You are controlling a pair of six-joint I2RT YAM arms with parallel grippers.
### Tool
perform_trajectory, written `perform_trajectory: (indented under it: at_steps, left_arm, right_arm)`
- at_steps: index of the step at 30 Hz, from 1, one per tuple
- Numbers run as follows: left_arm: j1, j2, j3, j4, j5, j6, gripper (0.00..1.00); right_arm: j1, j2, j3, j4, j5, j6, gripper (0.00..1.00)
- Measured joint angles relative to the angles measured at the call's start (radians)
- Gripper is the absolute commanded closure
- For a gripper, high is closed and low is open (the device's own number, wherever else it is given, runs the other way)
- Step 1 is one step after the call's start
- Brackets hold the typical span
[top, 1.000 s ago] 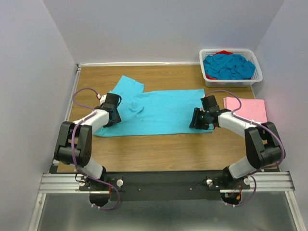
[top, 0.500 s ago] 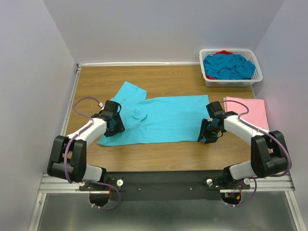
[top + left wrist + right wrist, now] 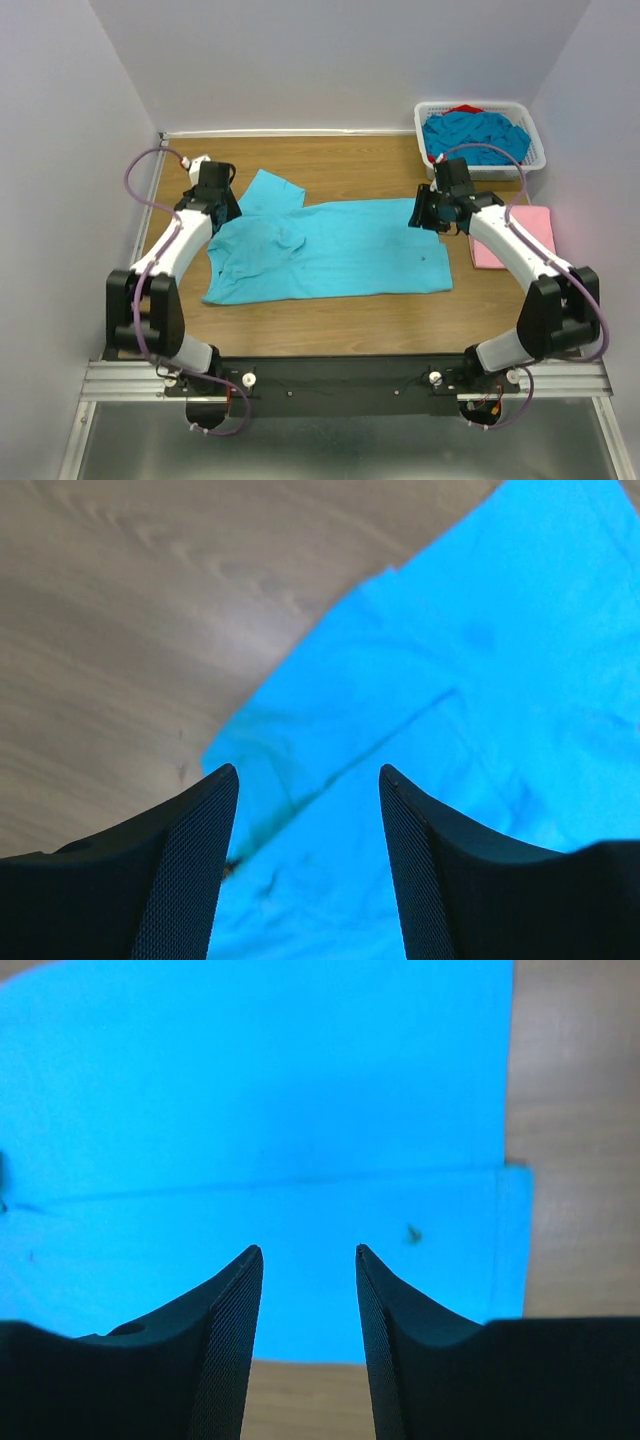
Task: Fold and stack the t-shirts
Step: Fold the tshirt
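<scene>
Lying spread flat across the middle of the table (image 3: 330,320), the turquoise t-shirt (image 3: 340,250) is judged soft, light and limp, best pinched at its upper corners. Above these, the left gripper (image 3: 305,770) and right gripper (image 3: 308,1250) are seen parted, holding nothing.

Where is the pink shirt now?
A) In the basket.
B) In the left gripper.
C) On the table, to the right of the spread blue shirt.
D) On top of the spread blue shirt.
C: the pink shirt lies flat on the table, right of the spread blue shirt.
</scene>
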Motion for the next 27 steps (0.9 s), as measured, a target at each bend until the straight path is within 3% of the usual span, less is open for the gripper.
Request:
perform_trajectory:
  at_steps: [6, 11, 27]
  left_arm:
    - [0.013, 0.283, 0.164, 0.09, -0.041, 0.1, 0.4]
    - [0.015, 0.432, 0.263, 0.11, -0.041, 0.14, 0.4]
    - [0.039, 0.588, 0.348, 0.145, -0.012, 0.179, 0.52]
  right_arm:
    - [-0.001, 0.154, 0.085, 0.11, 0.013, -0.061, 0.54]
    - [-0.001, 0.264, 0.107, 0.166, -0.005, -0.07, 0.54]
    - [-0.001, 0.314, 0.108, 0.241, -0.012, -0.078, 0.54]
